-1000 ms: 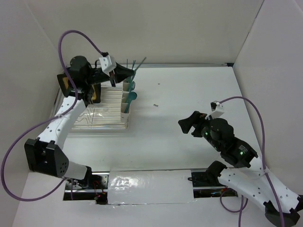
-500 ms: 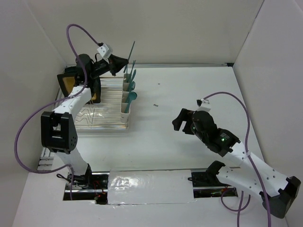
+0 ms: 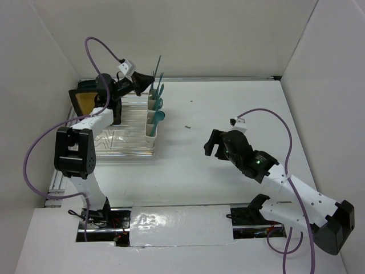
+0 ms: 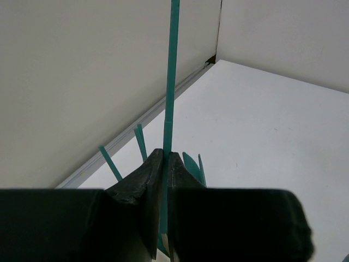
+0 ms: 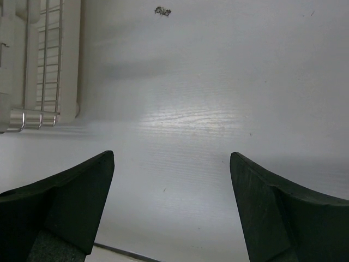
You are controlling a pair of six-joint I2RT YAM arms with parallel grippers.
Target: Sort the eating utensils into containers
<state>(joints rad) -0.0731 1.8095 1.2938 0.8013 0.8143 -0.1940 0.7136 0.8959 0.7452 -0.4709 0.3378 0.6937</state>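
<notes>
White worktop [image 3: 228, 114]. At far left, wire dish rack [image 3: 122, 134], joined cream-white plastic cutlery cups [image 3: 151, 123] along its right side, teal-green utensils [image 3: 159, 115] standing inside. Left end effector [image 4: 165, 158] by the far cups, pinching a slim teal-green plastic utensil [image 4: 173, 65] upright. Right end effector [image 5: 172, 164] spread wide over bare worktop, right of centre. Tiny dark speck [image 3: 187, 126] between.

Table top [image 3: 228, 114]: you work on a white, faintly wood-grained surface with one soft glare patch [image 5: 185, 117].
Back wall [image 3: 217, 34]: plain white panel; a thin pale strip [image 3: 228, 79] runs along its base.
Side walls [image 3: 28, 68]: plain white panels close in both sides.
Light: even, diffuse; shadows weak.
</notes>
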